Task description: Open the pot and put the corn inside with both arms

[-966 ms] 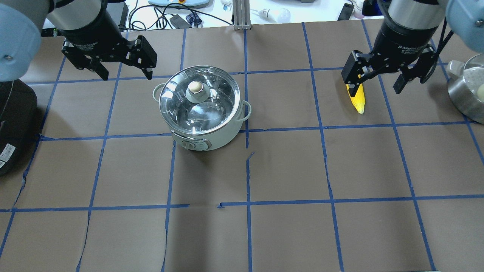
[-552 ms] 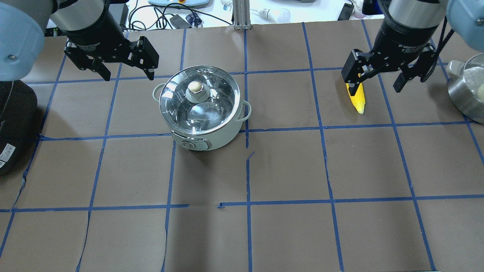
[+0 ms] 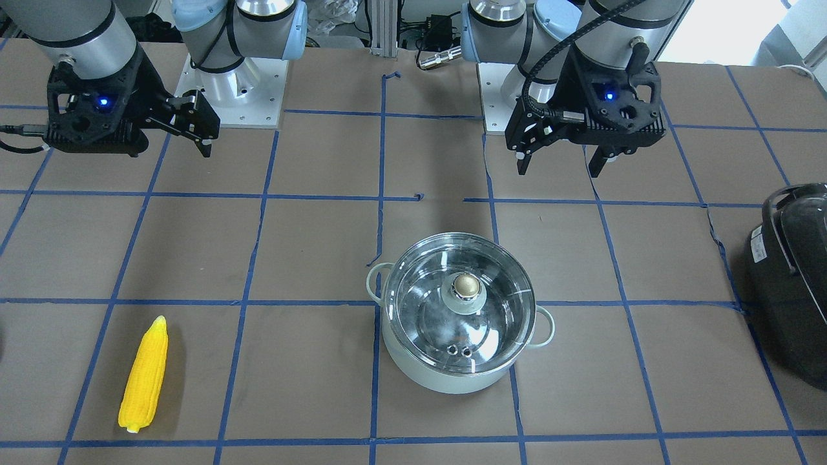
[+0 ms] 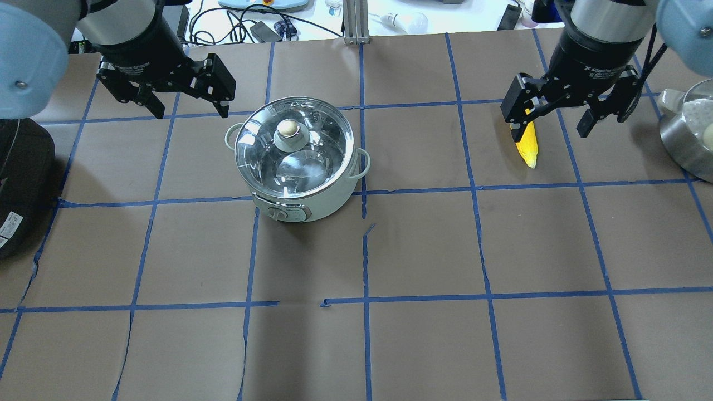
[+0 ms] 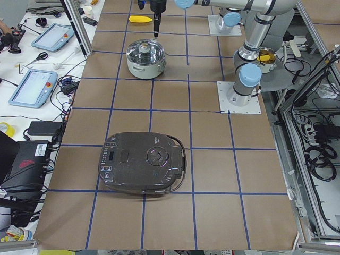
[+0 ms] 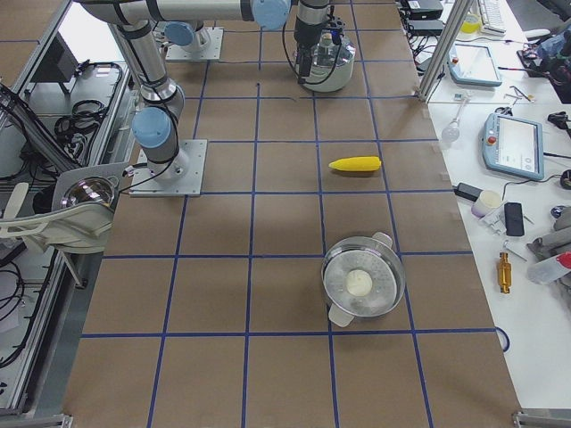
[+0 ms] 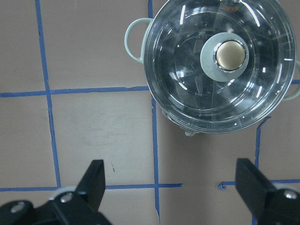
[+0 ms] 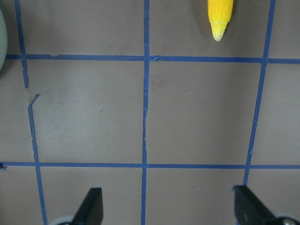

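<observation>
The jaws of the left arm [image 4: 139, 50] stand wide open and hold nothing. They hang above the table [image 4: 423, 250] just beside the pot [image 4: 328, 206], off its far left side in the overhead view. In the left wrist view the lid's knob [image 7: 230, 55] sits up and to the right, not between the jaws. The glass lid [image 4: 315, 164] is seated on the pot, so the opening step has not begun.

The jaws of the right arm [image 4: 599, 50] are likewise spread wide and empty, and well above the table. The corn [image 3: 143, 374] lies flat on the table, well apart from the pot and on the robot's right. From the right wrist view only its pointed end shows at the top edge, ahead of the jaws rather than under them.

Both arms appear to be in the approach stage, each near its own target but touching neither.

The left arm's next move calls for shifting until the knob is centred between the jaws, then lowering, closing on it and lifting the lid clear. The right arm needs to travel forward over the corn's middle. Its jaws already seem to lie across the cob's width, so little turning should be needed before it descends.
</observation>
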You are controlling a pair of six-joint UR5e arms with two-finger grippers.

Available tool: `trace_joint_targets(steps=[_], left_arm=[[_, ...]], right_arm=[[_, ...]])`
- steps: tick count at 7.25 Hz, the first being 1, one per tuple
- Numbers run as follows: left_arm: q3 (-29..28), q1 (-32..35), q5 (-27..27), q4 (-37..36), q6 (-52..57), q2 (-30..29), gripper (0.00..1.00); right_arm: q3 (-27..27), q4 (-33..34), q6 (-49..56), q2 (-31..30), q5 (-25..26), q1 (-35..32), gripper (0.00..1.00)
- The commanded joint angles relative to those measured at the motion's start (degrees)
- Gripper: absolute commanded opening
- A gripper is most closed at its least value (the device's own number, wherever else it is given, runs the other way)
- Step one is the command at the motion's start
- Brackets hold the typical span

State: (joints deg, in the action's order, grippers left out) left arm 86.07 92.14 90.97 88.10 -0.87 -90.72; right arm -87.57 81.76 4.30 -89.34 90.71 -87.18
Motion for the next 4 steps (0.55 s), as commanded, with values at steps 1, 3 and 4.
trace_joint_targets(steps=[1, 3, 4], left_arm=[[-0.02, -0.39, -0.09, -0.12, 0.16, 0.28, 1.0], [-0.02, 0.23, 0.17, -0.38, -0.19, -0.76, 1.0], [-0.11, 0.14, 0.09, -0.47, -1.49, -0.95, 1.0]], right_arm=[[-0.15, -0.1, 0.01, 0.13, -0.01, 0.0, 1.0], [-0.15, -0.1, 0.0, 0.13, 0.69, 0.0, 1.0], [-0.15, -0.1, -0.08, 0.13, -0.09, 0.0, 1.0]])
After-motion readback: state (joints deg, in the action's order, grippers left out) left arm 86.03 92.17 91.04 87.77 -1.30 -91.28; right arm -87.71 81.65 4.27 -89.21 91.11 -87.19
